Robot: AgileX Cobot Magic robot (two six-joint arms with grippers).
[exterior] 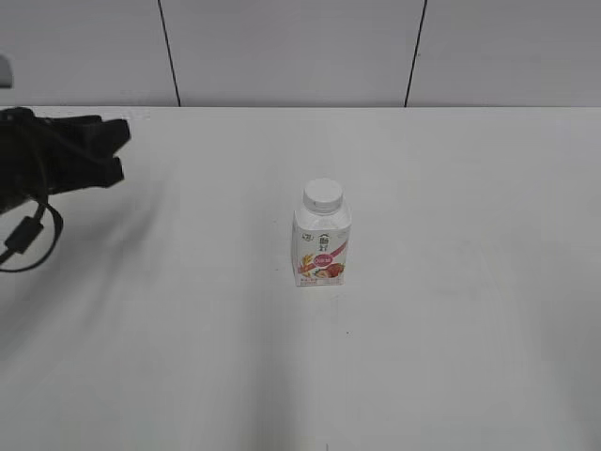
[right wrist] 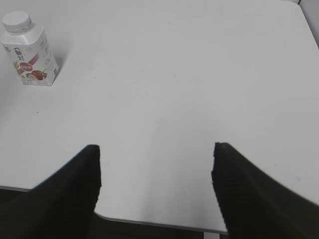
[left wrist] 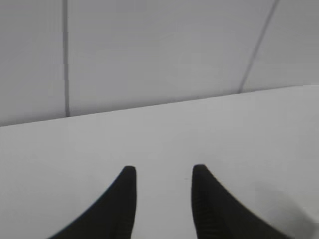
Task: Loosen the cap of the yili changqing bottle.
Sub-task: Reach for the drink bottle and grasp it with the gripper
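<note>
The yili changqing bottle (exterior: 321,246) stands upright near the middle of the white table, white with a pink-red label. Its white cap (exterior: 322,194) sits on the neck. The bottle also shows at the top left of the right wrist view (right wrist: 31,55), with the cap (right wrist: 16,20) on it. My left gripper (exterior: 111,150) is open and empty at the far left, well away from the bottle; in the left wrist view (left wrist: 163,172) its jaws frame bare table. My right gripper (right wrist: 156,149) is open and empty above the table's near edge, out of the exterior view.
The white table (exterior: 451,329) runs back to a grey panelled wall (exterior: 282,47). The left arm's black cable (exterior: 28,235) hangs at the far left. The table's front edge and corner (right wrist: 149,221) show below the right jaws.
</note>
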